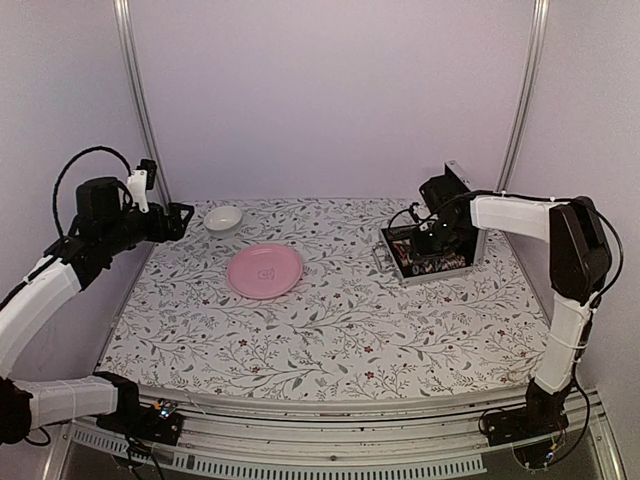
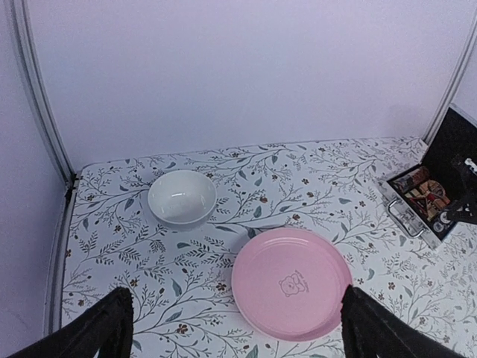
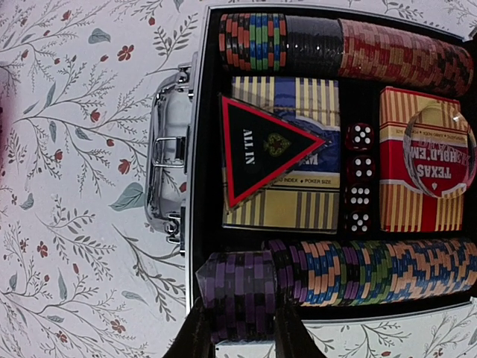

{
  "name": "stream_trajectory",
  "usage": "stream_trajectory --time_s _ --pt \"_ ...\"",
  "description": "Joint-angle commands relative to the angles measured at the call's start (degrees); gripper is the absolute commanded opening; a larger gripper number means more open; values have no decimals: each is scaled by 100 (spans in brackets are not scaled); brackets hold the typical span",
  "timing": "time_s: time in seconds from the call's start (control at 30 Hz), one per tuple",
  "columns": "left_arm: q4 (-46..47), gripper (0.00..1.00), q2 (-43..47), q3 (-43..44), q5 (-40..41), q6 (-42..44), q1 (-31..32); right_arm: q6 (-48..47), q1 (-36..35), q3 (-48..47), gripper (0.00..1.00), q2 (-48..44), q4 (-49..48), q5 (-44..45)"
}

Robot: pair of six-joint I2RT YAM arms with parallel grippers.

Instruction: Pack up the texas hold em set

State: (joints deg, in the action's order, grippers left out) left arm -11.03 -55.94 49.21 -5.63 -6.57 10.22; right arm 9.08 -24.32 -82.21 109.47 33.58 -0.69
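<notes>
The case (image 1: 393,258) sits open at the far right of the desk (image 1: 330,330), its lid (image 1: 458,180) standing up at its right side. The right end effector (image 3: 244,313) is down in the case, nearly closed, with a finger at each end of a purple stack (image 3: 238,291) at the end of the near chip row (image 3: 373,272). We read that as a grip on the stack. The left end effector (image 1: 180,218) hangs high over the left edge, spread wide and holding nothing.

We judge the chips to be hard, smooth discs. A stack holds together only when pressed on its two end faces, and a squeeze on the rims would likely fan it out. The decks are stiff boxes, best taken across their short sides. The marker (image 3: 257,149) looks thin and light, and it lies loose on top of a deck. The metal case is rigid and probably heavy when full. The lid's top edge is the place to push, and the handle (image 3: 170,153) the place to lift.

We count:
- One case.
- Two chip rows, the far one (image 3: 387,56) along the opposite wall. We cannot tell how many chips they hold.
- Two decks, one blue (image 3: 298,97) and one red (image 3: 399,194).
- One marker.
- Four red dice (image 3: 360,179).
- One clear round button (image 3: 443,149), resting on the red deck.
- One plate (image 1: 265,270) and one bowl (image 1: 223,218), well apart from the case.
</notes>
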Motion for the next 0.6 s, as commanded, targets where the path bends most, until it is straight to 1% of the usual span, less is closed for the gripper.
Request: stream_trajectory --time_s 0.0,0.1,0.27,0.43,0.57 --pt "43 97 -31 3 -40 138 -62 -100 4 -219 2 171 106 -4" --pt "31 97 -11 -23 -64 137 -63 -106 4 -216 2 171 106 -160" --pt "39 97 -13 -25 -114 129 -59 -101 4 -201 2 193 185 69" --pt "25 97 -33 -12 -141 125 -56 -108 4 -206 2 253 176 -171" --pt "24 97 -22 -17 -150 129 -59 -108 0 -221 2 331 162 -104"
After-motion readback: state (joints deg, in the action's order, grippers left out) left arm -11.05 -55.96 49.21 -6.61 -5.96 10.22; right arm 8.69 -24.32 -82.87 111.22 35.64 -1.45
